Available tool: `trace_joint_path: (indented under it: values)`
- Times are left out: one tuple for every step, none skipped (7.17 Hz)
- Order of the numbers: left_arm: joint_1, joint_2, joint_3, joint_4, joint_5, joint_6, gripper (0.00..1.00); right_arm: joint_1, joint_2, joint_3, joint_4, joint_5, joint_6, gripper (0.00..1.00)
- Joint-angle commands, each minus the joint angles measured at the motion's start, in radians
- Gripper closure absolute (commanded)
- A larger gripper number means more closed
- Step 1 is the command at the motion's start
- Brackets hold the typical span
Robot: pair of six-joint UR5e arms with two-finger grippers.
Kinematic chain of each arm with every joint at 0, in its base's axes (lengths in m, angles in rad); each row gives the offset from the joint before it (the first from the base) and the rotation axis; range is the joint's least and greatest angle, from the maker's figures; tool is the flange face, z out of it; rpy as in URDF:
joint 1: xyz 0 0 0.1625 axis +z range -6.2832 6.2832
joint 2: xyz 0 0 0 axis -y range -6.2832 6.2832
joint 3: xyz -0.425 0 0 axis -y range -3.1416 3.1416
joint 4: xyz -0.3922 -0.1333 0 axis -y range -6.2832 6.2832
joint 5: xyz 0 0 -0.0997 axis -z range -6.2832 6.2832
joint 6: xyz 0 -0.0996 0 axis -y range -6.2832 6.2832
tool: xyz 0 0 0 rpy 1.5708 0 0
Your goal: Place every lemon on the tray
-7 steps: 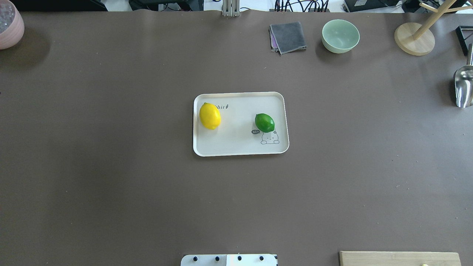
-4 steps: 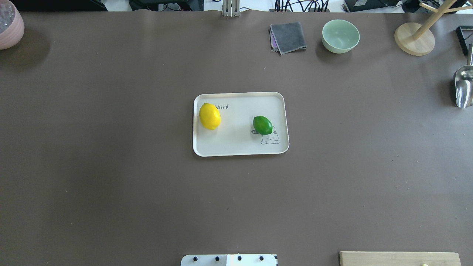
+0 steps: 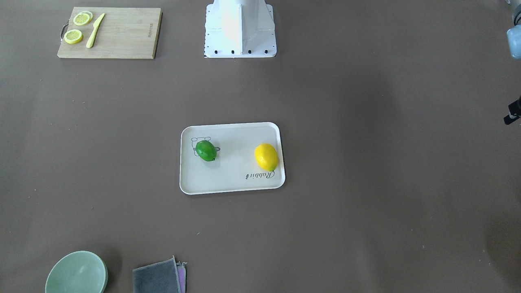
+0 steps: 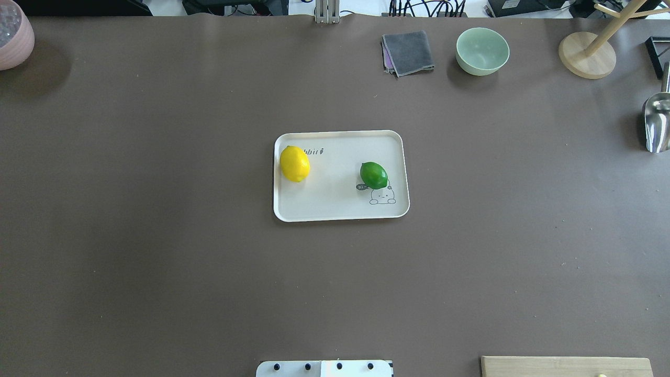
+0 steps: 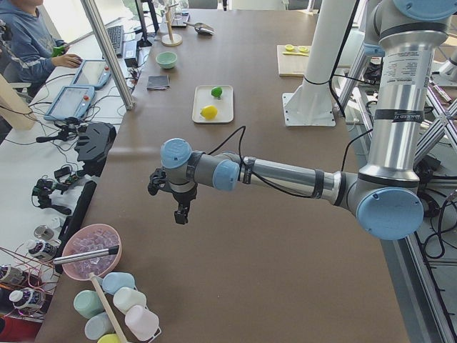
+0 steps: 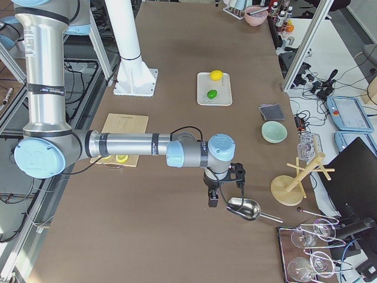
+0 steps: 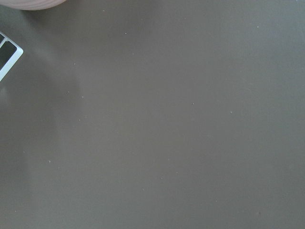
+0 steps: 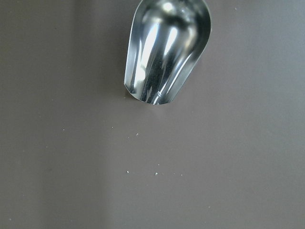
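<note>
The off-white tray (image 4: 340, 209) lies at the table's middle, also in the front-facing view (image 3: 232, 187). The yellow lemon (image 4: 294, 164) lies at its left end by the "Rabbit" script. The green lemon (image 4: 373, 175) lies at its right end by the cartoon drawing. Both also show in the front-facing view, yellow (image 3: 266, 157) and green (image 3: 206, 150). My left gripper (image 5: 181, 212) hangs over bare table far to the left. My right gripper (image 6: 213, 197) hangs beside a metal scoop far to the right. I cannot tell whether either is open or shut. Both are empty-looking and far from the tray.
A metal scoop (image 4: 656, 123) lies at the right edge. A green bowl (image 4: 482, 51), a grey cloth (image 4: 408, 52) and a wooden stand (image 4: 587, 55) sit at the back. A pink bowl (image 4: 13, 34) is back left. A cutting board (image 3: 110, 32) holds lemon slices and a knife.
The yellow lemon has shifted slightly left on the tray. The green lemon has rocked a little and stays by the drawing. No arm shows in the overhead view.
</note>
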Motion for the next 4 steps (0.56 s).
trace_joint_path:
  values:
    - [-0.001,0.002,0.007,0.003,0.001,0.001,0.02,0.0,-0.006,0.015,0.007,0.026,0.001,0.0]
    - [-0.001,0.005,-0.002,0.005,0.0,0.001,0.02,0.0,-0.005,0.017,0.005,0.023,-0.001,0.0]
    - [0.0,0.017,0.0,0.005,0.0,0.001,0.02,0.0,-0.006,0.018,0.007,0.021,-0.001,0.0]
    - [0.0,0.017,-0.016,0.005,0.0,0.001,0.02,0.0,-0.003,0.024,0.007,0.021,-0.002,0.0]
